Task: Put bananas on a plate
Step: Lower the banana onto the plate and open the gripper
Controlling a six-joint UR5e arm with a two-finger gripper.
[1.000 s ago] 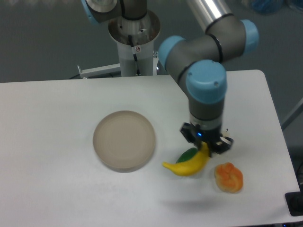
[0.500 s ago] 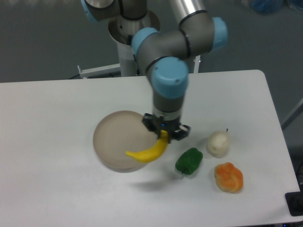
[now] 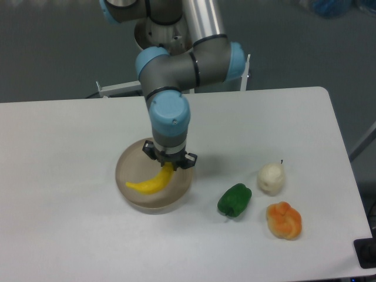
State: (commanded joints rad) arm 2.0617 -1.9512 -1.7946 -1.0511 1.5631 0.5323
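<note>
Where the banana (image 3: 151,181) hung over the green pepper beside the orange fruit (image 3: 284,220) a second ago, it now sits over the plate (image 3: 134,196), carried there by the gripper (image 3: 169,166). Half a second back it was only at the plate's right rim; now its whole length lies within the plate's outline, stem end up at the fingers, tip pointing left and down. Cannot tell whether the banana touches the plate surface or hangs just above it.

Fingers closed narrow on the banana's upper end, gripper pointing straight down. Arm has swung left across the tabletop: the blue-capped wrist joint, formerly above the right-hand group of items, now stands over the plate's right half and hides part of the far rim.

Plate unmoved between frames, left of centre on the white tabletop.

Right-hand group is now fully uncovered. Green pepper (image 3: 234,200) lies near the plate's right side, apart from it. White round item (image 3: 271,178), with a thin dark stem, sits up and right of the pepper; it was hidden behind the gripper a second ago and has shown since half a second ago. Lumpy orange fruit rests just below the white item, same place as before. These three stay close together, not visibly touching, well apart from the banana.
</note>
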